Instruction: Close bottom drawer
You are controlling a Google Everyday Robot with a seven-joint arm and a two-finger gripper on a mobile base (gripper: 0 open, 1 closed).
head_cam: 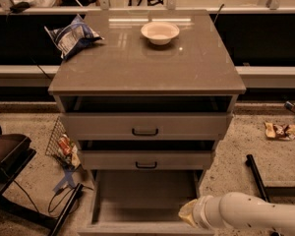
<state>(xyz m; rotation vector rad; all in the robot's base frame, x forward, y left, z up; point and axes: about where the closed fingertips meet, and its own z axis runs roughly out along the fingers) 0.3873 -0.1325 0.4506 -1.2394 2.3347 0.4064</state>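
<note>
The cabinet (147, 68) has its bottom drawer (142, 195) standing far out at floor level. The gripper (188, 214) sits low at the drawer's right front corner, probably so it can push the front inward; its width I cannot tell.

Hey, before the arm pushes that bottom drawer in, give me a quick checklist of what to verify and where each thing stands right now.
1. Bottom drawer shut: not ok, it is pulled far out.
2. Nothing sticking up inside it: ok, the visible floor is bare.
3. Tool near the drawer front: ok, it sits by the front right corner.
4. Tool touching the drawer: cannot tell.
5. Drawer's left side free: cannot tell, a black bar lies close beside it on the floor.
6. Middle drawer out of the way: ok, it is only slightly open, above the bottom one.
</note>
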